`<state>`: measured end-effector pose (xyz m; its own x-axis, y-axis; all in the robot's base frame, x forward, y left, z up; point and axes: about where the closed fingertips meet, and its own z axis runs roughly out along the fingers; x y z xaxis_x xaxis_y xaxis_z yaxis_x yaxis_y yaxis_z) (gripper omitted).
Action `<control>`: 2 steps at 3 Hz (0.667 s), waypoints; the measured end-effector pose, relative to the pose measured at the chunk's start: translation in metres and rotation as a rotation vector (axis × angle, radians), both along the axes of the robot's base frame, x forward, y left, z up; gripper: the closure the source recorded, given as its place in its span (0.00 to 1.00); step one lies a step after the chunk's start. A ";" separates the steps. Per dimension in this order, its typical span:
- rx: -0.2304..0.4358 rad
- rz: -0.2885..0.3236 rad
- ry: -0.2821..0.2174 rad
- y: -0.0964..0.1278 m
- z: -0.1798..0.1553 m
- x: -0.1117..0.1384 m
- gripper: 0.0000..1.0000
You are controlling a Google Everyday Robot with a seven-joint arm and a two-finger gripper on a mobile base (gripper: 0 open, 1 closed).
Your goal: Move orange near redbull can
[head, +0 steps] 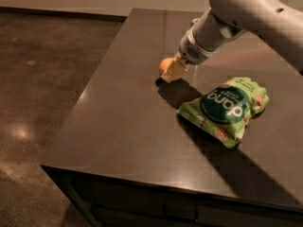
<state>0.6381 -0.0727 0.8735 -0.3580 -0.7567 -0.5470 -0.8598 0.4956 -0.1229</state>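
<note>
Dark table (118,141) with the orange (164,65) pinched in the gripper (171,72) near its middle.
Camera view: the gripper reaches down from 1 o'clock, its fingers pressed onto the orange. A shadow just beneath suggests the orange is lifted off the top. A green snack bag (226,107) lies at 4 o'clock from the orange. Only the can's rim shows; the arm (246,8) hides the rest. For a good carry, I judge a firm pinch, a low path clear of the snack bag, and a gentle release beside the can, since the orange can roll.

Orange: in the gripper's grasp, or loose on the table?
Grasped: the gripper is shut on the orange over the table, left of the green bag.
</note>
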 end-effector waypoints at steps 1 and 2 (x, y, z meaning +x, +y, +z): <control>-0.004 -0.050 -0.009 -0.022 -0.005 0.019 1.00; -0.007 -0.108 -0.027 -0.039 -0.007 0.035 1.00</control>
<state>0.6728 -0.1115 0.8668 -0.4228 -0.7181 -0.5528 -0.7976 0.5844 -0.1492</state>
